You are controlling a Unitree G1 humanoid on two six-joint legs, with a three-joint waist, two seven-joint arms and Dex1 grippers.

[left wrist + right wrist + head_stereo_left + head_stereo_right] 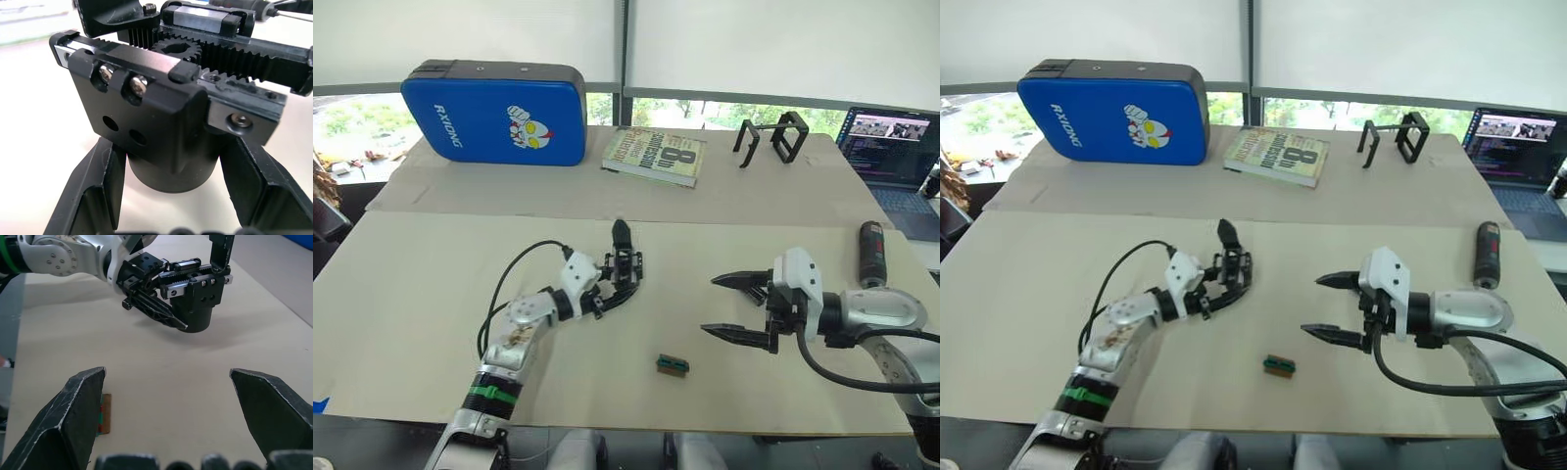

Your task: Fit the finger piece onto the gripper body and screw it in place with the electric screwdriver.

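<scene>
Nearest in the head view, one small green-and-brown block [673, 365] lies between the arms; the left gripper [619, 284] clamps the one black geared gripper body [626, 262], its single pointed finger upright, while the right gripper [736, 305] hangs spread and empty, facing it. One dark pen-shaped electric screwdriver [870, 253] lies just beyond the right arm, the nearer one. Left wrist view: black fingers [93, 193] flank the body's round base; the right wrist view shows it straight ahead, well apart.

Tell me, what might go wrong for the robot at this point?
The left gripper clamps only the round base of the gripper body, so the body might twist when screwed. The electric screwdriver lies beyond the open right gripper, and a clumsy reach could roll it toward the table edge.
</scene>
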